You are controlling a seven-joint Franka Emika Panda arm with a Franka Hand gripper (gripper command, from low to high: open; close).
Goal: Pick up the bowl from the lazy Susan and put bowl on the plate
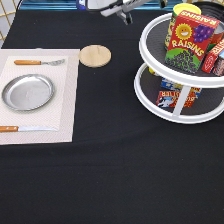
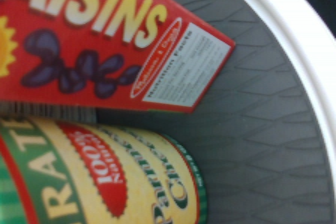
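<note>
The lazy Susan (image 1: 176, 115) stands at the exterior view's right, white with dark grey shelves. Its upper tier carries a red raisins box (image 1: 192, 42) and a yellow-lidded canister (image 1: 186, 9). The bowl is hidden in both views. The silver plate (image 1: 27, 92) lies bare on a pale placemat (image 1: 67, 107) at the left. My gripper (image 1: 126, 16) hangs at the top edge, just left of the upper tier. The wrist view looks down close on the raisins box (image 2: 97, 50), the canister (image 2: 97, 175), the grey shelf (image 2: 262, 125) and its white rim (image 2: 307, 45).
A round wooden coaster (image 1: 95, 55) lies between the placemat and the lazy Susan. A fork (image 1: 40, 62) and a knife (image 1: 25, 128) flank the plate. More boxes (image 1: 172, 92) stand on the lower tier. A black cloth (image 1: 115, 175) covers the table.
</note>
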